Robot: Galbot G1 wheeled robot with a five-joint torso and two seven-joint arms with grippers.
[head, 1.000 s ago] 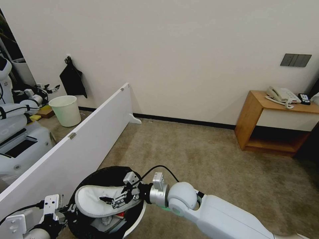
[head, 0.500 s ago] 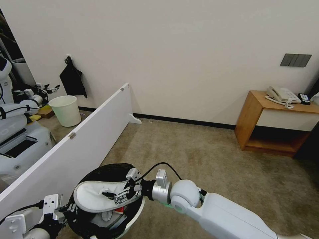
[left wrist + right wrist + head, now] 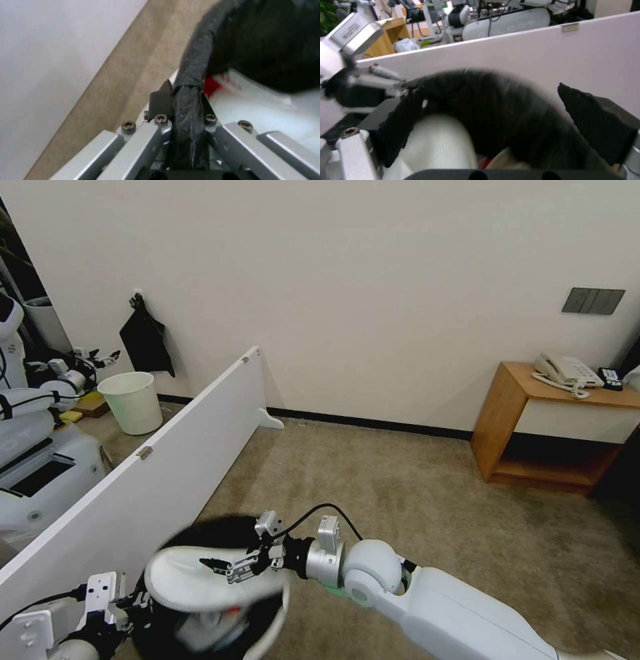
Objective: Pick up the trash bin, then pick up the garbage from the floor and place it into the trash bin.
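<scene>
The right gripper (image 3: pixel 217 568), jaws now spread wide, has let go of a white slipper (image 3: pixel 193 583) that lies across the trash bin's (image 3: pixel 267 623) mouth. The left gripper (image 3: pixel 181 105) stays clamped on the bin's black-bagged rim, holding it up off the carpet beside the white partition (image 3: pixel 133 493).

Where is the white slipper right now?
In the head view the white slipper lies across the mouth of the trash bin, low on the left, just under the open right pincer, beside the white partition.
</scene>
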